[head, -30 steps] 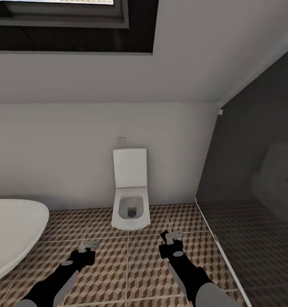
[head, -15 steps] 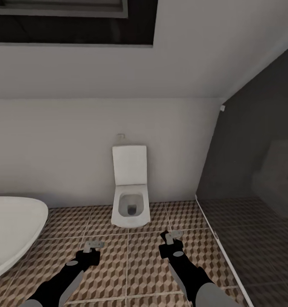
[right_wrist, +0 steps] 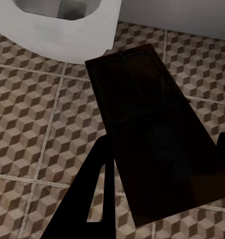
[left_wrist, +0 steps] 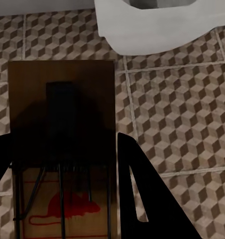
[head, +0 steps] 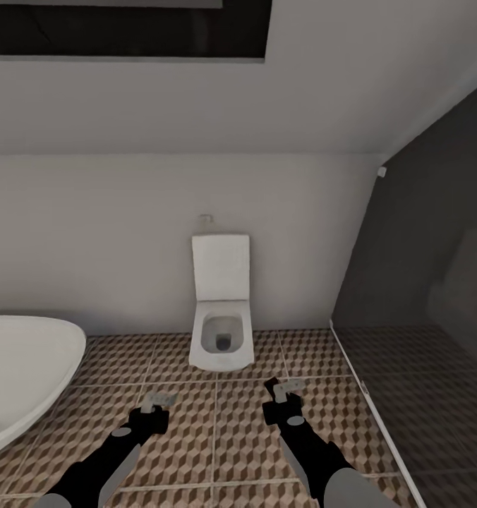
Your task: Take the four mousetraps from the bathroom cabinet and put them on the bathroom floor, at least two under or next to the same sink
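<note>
I am holding both arms out low over the bathroom floor [head: 217, 430], facing a white toilet [head: 221, 331] set against the pale wall.

My left jaws [head: 156, 402] are gripping a mousetrap [left_wrist: 62, 144]: in my left wrist view its brown wooden board is sitting between my two dark fingers [left_wrist: 142, 194], with the dark wire parts and a red printed mark on its face, and the far end of the board is sticking out past my fingertips towards the toilet's base [left_wrist: 162, 30]. In the head view this trap is showing as a small grey-brown piece at the tip of my left arm.

My right jaws [head: 286, 390] are gripping a second mousetrap [right_wrist: 147, 134]. It is looking very dark from my right wrist camera, a flat board running out beyond my fingers [right_wrist: 92, 189], tilted, with thin lines crossing its surface. The toilet bowl [right_wrist: 62, 25] is lying just ahead of its far end.

Off to the left of my left jaws, the white bathtub's rim [head: 34, 381] is curving over the tiles. To the right of my right jaws, a dark glass partition [head: 422, 282] is standing on the floor.
</note>
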